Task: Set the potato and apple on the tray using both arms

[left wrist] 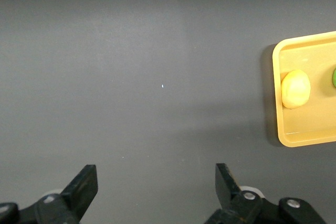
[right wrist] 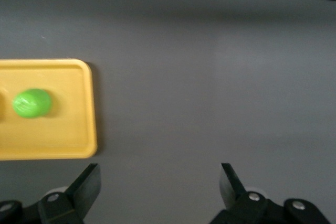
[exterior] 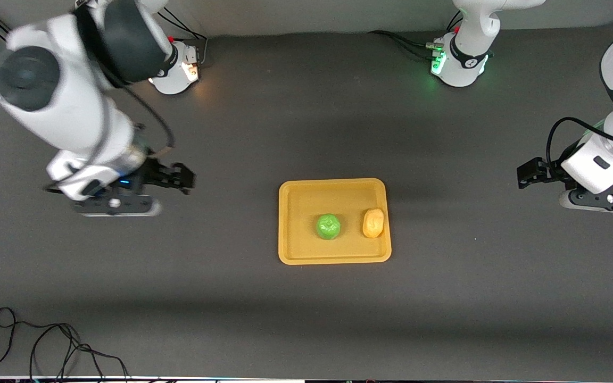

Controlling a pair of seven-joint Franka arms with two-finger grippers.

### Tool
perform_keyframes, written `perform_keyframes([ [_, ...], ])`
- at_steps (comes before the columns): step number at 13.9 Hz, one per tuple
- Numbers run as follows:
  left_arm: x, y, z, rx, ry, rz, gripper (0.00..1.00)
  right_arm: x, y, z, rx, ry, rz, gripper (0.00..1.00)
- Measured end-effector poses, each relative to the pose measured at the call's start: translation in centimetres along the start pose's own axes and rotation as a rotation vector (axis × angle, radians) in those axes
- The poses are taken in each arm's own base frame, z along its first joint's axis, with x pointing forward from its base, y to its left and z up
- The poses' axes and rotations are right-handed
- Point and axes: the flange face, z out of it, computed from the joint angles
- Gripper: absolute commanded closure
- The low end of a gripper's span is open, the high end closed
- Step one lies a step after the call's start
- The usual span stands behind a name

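While both arms hang over bare table w/ jaws wide open and empty, right gripper [exterior: 187,178] and left gripper [exterior: 524,173] sit well apart from tray [exterior: 298,194] at mid-table; apple [exterior: 328,226] lies near tray centre, potato [exterior: 373,223] beside it, by rim toward left arm's end

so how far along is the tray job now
Looks done: the round green apple and the lumpy yellow-orange potato both lie on the flat yellow-orange plastic tray. Nothing in hand: left gripper and right gripper hang open over bare table. Nothing visibly left.
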Motion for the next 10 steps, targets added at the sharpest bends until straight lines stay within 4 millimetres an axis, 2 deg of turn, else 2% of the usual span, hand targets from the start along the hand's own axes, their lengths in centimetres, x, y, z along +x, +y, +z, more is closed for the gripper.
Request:
perform_keyframes([
  [2, 0.0, 0.0, 0.2, 0.000, -0.005, 0.002, 0.00, -0.9, 6.8, -1.0, 0.018, -0.004, -0.003, 0.00],
  [4, 0.0, 0.0, 0.4, -0.001, -0.012, 0.004, 0.00, -1.9, 12.3, -1.1, 0.031, -0.012, 0.023, 0.00],
  [7, -0.2, 0.0, 0.6, -0.002, -0.029, 0.009, 0.00, -2.6, 17.4, -0.8, 0.040, -0.012, 0.045, 0.00],
  [10, -0.2, 0.0, 0.6, -0.002, -0.028, 0.015, 0.00, -2.7, 20.5, -0.7, 0.041, -0.007, 0.022, 0.00],
])
